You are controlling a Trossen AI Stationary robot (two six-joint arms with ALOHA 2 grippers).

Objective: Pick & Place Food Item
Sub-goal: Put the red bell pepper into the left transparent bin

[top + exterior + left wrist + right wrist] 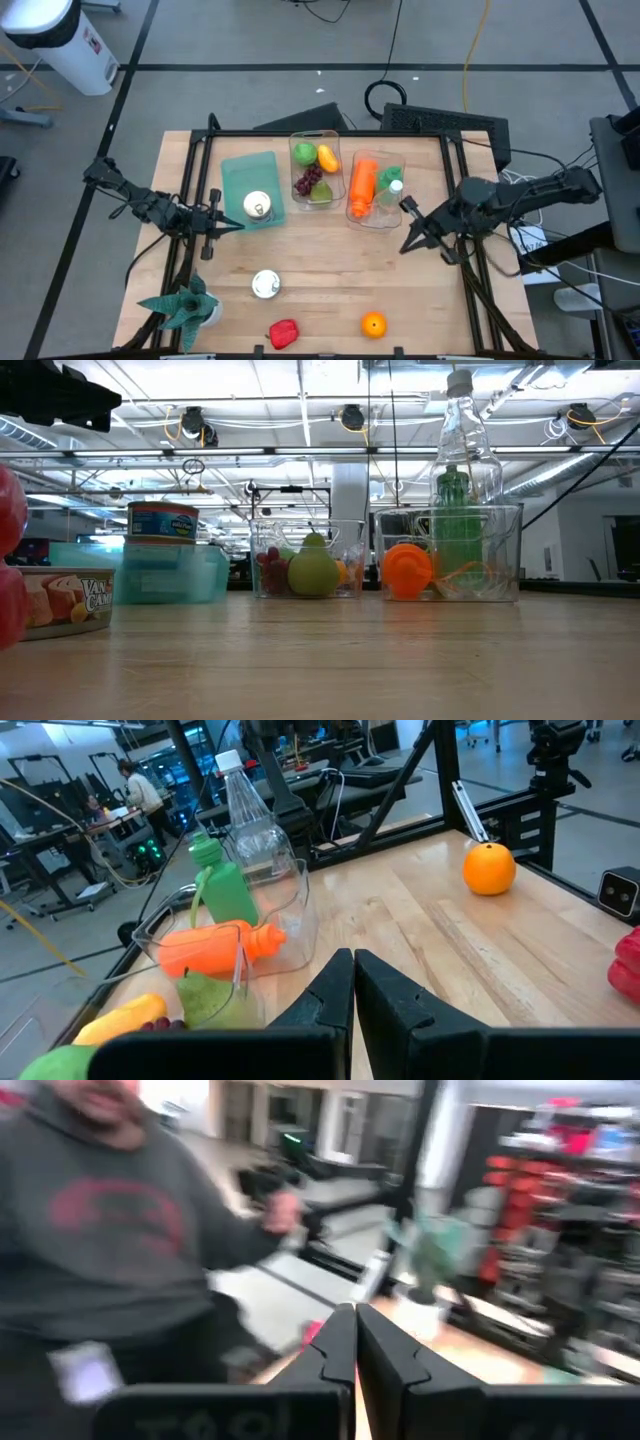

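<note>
Food items are my concern, and none sits in either gripper. From above I see the table [330,260] with two clear bins at its far middle: the left bin [314,140] holds an apple, a yellow piece, grapes and a pear; the right bin [374,215] holds an orange bottle [362,184], a green bottle and a clear one. A teal tray [250,180] left of the bins carries two stacked cans. Loose along the near edge lie a third can [265,284], a red pepper [284,333] and an orange [373,324], well apart from one another. My left gripper [236,226] hangs by the tray's near-left corner, fingers pressed together on nothing. My right gripper [405,247] hangs near the right bin's near corner, also pressed together and empty. I judge the work partly done: bins stocked, but the pepper and orange left to pick, and no approach begun
</note>
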